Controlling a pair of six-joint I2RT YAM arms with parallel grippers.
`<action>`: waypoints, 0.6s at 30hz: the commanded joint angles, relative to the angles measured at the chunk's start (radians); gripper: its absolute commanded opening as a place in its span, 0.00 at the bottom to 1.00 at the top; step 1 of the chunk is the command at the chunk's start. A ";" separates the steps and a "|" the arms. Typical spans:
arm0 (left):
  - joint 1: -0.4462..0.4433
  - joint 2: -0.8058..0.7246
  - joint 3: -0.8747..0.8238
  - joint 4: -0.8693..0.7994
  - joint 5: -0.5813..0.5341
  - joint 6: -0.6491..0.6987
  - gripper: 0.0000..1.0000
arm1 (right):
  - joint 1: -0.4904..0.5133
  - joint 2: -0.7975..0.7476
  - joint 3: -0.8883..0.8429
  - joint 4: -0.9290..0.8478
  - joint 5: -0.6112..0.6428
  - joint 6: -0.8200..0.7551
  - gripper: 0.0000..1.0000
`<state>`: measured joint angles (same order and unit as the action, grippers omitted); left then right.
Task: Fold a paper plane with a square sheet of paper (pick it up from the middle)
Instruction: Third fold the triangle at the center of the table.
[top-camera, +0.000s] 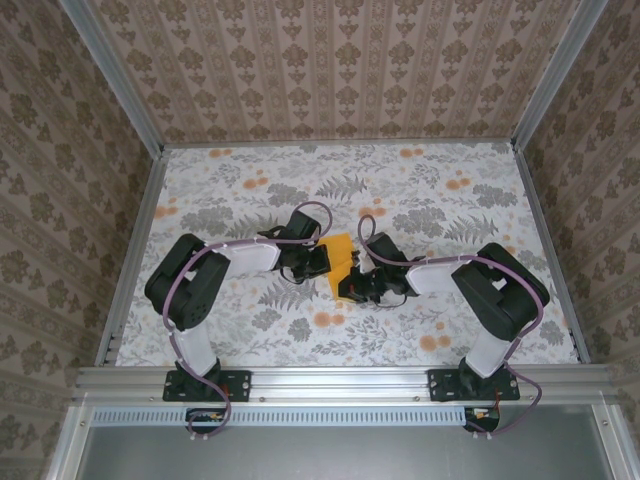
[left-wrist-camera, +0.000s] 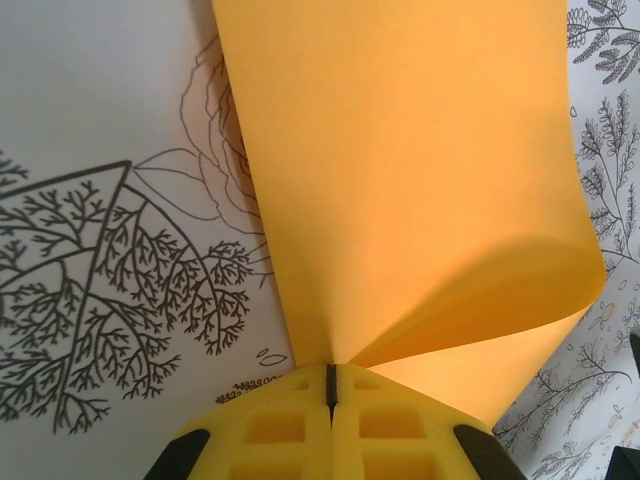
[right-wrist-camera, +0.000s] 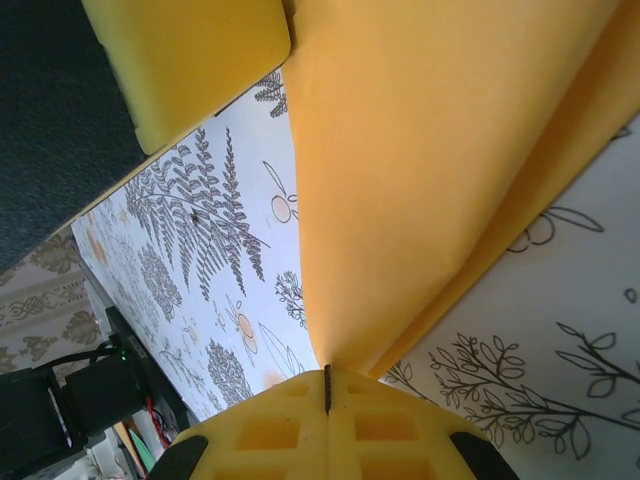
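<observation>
**Mid-counter, the square sheet of paper pinched from two sides**

At the left gripper the two yellow pads meet on a thin dark seam with almost no gap. The orange-yellow paper comes straight out of that seam, so this gripper is clamped on the sheet's edge. From there the paper fans away in two layers. The upper layer curls over in a soft, uncreased loop on the right, and its far end is cut off by the top of the frame.

The right gripper is in the same state, with its pads pressed together on a dark line and the paper rising from it as a doubled flap. A rounded yellow pad of the other gripper juts in at the upper left, half cropped.

From above, the sheet is a small orange patch between the two black wrists, which hide much of its outline. Its shape and any crease cannot be made out there, nor whether it touches the floral cloth covering the counter. Patterned wallpaper closes in three sides.
</observation>
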<state>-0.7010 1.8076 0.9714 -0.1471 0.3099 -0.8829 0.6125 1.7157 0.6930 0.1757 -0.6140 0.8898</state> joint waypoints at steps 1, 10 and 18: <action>-0.011 0.044 0.005 -0.075 -0.036 0.015 0.00 | 0.006 0.003 0.002 -0.040 0.019 -0.018 0.01; -0.011 0.044 0.004 -0.080 -0.045 0.015 0.00 | 0.007 0.020 0.011 -0.059 0.018 -0.040 0.01; -0.010 0.039 0.003 -0.085 -0.051 0.017 0.00 | 0.007 -0.095 0.004 -0.070 0.023 -0.057 0.01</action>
<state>-0.7063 1.8076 0.9741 -0.1528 0.2951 -0.8825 0.6136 1.6840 0.6930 0.1303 -0.5980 0.8589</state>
